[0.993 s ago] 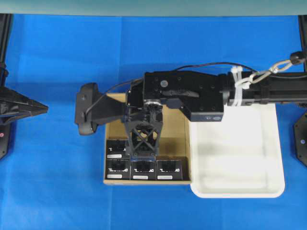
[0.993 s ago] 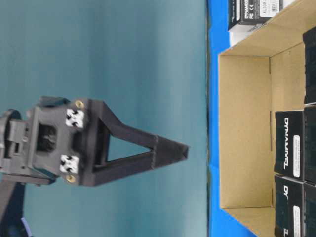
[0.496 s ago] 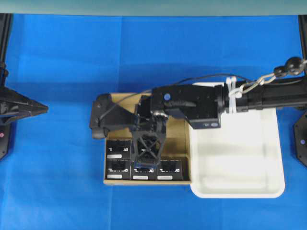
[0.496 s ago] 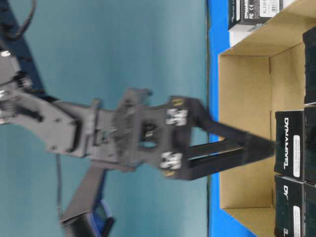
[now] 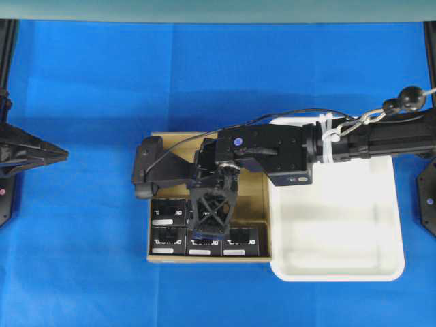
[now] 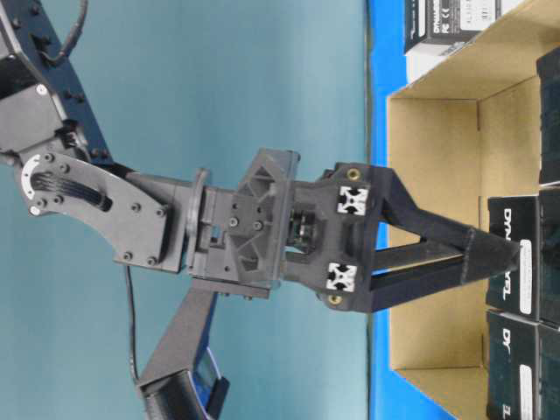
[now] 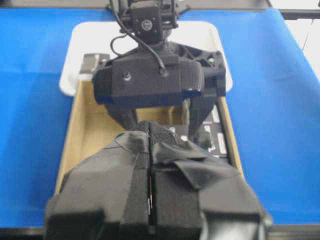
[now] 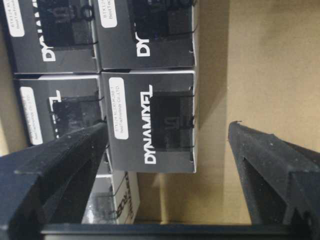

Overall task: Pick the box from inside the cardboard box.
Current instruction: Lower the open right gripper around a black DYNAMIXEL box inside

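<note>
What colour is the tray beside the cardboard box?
White tray, clearest in the overhead view.

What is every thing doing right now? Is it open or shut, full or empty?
right gripper, open, one jaw on each side of a black box.
left gripper, shut, holding nothing.
black box, closed, sitting in the cardboard box, not gripped.
cardboard box, open on top, partly filled with black boxes.
white tray, a small box in it.
</note>
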`<move>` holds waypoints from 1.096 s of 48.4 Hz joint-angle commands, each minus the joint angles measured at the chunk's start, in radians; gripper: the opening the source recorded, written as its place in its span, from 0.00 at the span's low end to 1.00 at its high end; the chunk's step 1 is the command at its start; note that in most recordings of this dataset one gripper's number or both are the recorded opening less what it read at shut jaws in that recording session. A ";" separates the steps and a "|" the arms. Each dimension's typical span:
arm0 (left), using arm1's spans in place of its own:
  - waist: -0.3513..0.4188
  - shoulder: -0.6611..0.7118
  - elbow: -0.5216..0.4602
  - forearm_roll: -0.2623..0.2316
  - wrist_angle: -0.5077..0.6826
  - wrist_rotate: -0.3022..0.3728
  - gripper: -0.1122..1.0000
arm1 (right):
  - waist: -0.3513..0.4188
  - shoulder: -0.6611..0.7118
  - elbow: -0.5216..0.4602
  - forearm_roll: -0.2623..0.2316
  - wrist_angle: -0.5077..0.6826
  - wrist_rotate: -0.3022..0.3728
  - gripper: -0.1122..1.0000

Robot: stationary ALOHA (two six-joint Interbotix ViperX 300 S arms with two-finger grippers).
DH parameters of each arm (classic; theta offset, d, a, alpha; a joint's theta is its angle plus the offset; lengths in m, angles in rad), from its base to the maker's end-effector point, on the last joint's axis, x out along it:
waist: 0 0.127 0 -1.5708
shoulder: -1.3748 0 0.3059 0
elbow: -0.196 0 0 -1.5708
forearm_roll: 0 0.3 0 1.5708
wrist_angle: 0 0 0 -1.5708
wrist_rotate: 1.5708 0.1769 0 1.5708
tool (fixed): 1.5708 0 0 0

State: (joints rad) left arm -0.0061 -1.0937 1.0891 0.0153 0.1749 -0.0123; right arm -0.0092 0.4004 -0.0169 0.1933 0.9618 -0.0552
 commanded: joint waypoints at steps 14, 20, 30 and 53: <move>0.003 0.011 -0.023 0.002 -0.005 -0.002 0.04 | 0.002 0.015 -0.011 0.005 -0.009 -0.009 0.98; 0.003 0.011 -0.021 0.002 -0.005 -0.002 0.04 | 0.002 0.018 -0.012 -0.006 -0.006 -0.012 0.98; 0.005 0.011 -0.021 0.002 -0.005 -0.002 0.04 | -0.009 0.021 -0.012 -0.011 -0.002 -0.023 0.98; 0.005 0.011 -0.021 0.002 -0.005 -0.002 0.04 | -0.058 0.020 -0.011 -0.020 0.000 -0.049 0.98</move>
State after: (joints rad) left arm -0.0031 -1.0937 1.0891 0.0138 0.1749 -0.0123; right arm -0.0629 0.4157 -0.0230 0.1749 0.9633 -0.1028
